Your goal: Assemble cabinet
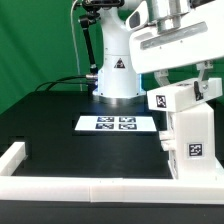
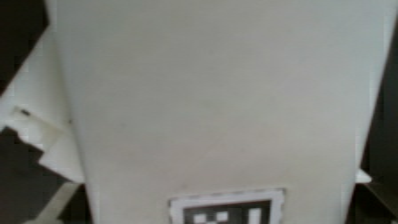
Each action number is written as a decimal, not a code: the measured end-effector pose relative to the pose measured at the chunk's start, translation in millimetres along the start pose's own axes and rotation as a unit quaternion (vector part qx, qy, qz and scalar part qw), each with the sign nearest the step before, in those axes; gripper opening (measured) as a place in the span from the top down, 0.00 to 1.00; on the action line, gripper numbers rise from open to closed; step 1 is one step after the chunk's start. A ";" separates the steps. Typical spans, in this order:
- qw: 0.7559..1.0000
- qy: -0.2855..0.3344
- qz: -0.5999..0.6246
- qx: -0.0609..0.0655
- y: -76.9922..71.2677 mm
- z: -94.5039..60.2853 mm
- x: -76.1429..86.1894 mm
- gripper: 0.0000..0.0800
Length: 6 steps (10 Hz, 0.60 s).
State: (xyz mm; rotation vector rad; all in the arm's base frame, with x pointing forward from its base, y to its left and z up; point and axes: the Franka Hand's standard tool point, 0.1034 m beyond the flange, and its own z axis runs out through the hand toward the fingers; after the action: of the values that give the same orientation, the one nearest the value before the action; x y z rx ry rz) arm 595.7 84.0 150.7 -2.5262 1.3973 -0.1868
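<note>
The cabinet's tall white box body (image 1: 190,140) stands upright at the exterior view's right, with a tag on its front. A smaller white tagged cabinet block (image 1: 170,98) sits at its top, shifted a little to the left. My gripper (image 1: 188,84) comes down from above and is shut on this block, with one finger (image 1: 207,86) showing on its right side. In the wrist view a white cabinet face (image 2: 214,100) fills the picture, with a tag (image 2: 228,208) at its lower edge. My fingertips are hidden there.
The marker board (image 1: 115,123) lies flat on the black table in front of the robot base (image 1: 115,75). A low white border rail (image 1: 90,186) runs along the front edge and turns up at the exterior view's left (image 1: 14,155).
</note>
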 end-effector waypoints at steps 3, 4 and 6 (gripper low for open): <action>0.996 -0.004 0.085 0.005 -0.6 -1.2 0.8 0.30; 0.995 -0.005 0.100 0.005 -0.5 -1.2 0.8 0.30; 0.986 -0.013 0.169 0.009 -0.8 -1.4 -0.5 0.30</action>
State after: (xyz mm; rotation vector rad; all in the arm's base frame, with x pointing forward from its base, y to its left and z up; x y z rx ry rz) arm 595.7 84.7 152.2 -2.2246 1.7748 -0.1020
